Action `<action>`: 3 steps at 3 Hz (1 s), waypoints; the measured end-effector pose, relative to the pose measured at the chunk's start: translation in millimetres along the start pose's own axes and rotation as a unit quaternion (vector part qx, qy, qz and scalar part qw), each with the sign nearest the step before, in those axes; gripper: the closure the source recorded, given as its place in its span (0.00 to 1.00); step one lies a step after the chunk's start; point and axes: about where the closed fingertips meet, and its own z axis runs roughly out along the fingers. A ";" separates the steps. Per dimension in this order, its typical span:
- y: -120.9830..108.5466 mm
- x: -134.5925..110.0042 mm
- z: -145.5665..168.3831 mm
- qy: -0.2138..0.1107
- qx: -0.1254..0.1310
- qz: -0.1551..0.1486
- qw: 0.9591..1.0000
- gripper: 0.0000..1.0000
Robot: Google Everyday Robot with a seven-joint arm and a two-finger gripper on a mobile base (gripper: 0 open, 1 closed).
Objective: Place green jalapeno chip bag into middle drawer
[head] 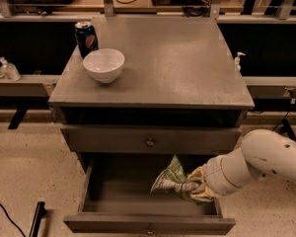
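Note:
The green jalapeno chip bag is a crinkled light-green and white foil bag held inside the open middle drawer, toward its right side, above the drawer floor. My gripper reaches in from the right on a white arm and is shut on the bag's right end. The drawer is pulled out toward the camera below the shut knobbed drawer front of the grey cabinet.
A white bowl and a blue soda can stand on the cabinet top at the left. A black cable and a dark bar lie on the speckled floor at the lower left.

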 end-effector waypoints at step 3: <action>-59.4 6.9 173.4 -0.113 -0.016 -0.073 0.991 0.74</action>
